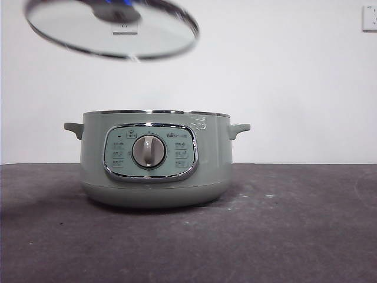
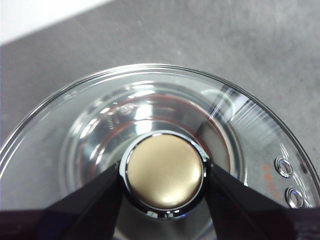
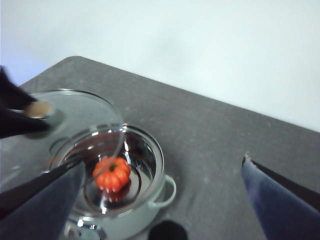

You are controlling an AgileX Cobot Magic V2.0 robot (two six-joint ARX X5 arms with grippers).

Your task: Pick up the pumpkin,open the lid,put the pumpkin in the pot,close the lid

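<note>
The left tool (image 2: 164, 172) grips the glass lid (image 1: 112, 29) by its knob (image 2: 165, 171), holding it tilted above the sage-green pot (image 1: 156, 159). The pumpkin (image 3: 112, 173) sits inside the pot. The right tool (image 3: 162, 200) hangs wide apart above the surface (image 1: 294, 236).

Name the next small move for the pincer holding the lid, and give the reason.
Probably lower the lid over the pot and set it on the rim: the pumpkin already sits inside, the left pincer grips the knob, and the right pincer is open and empty.
</note>
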